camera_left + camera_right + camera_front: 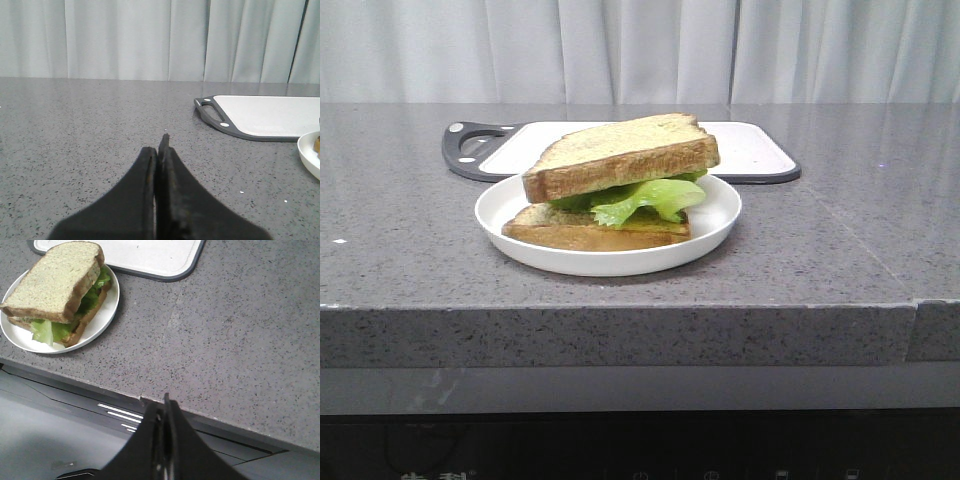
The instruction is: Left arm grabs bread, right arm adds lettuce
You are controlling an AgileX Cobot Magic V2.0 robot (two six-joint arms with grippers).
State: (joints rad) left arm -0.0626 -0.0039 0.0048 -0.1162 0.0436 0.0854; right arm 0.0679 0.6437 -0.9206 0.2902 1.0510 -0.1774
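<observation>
Near the table's front edge, on the plate (720, 225), the bread (620, 155) tops the lettuce (650, 198) and a second slice (590, 232). It looks light, soft and crumbly; best pinched gently across the crust. Left gripper (157, 150) and right gripper (165, 412) have fingers together, holding nothing.

The front view looks level and close across the tabletop (410, 270) at the plate (720, 205). The left wrist view skims low toward the curtain; the right looks down over the near edge. All share the plate and cutting board (750, 150).
</observation>
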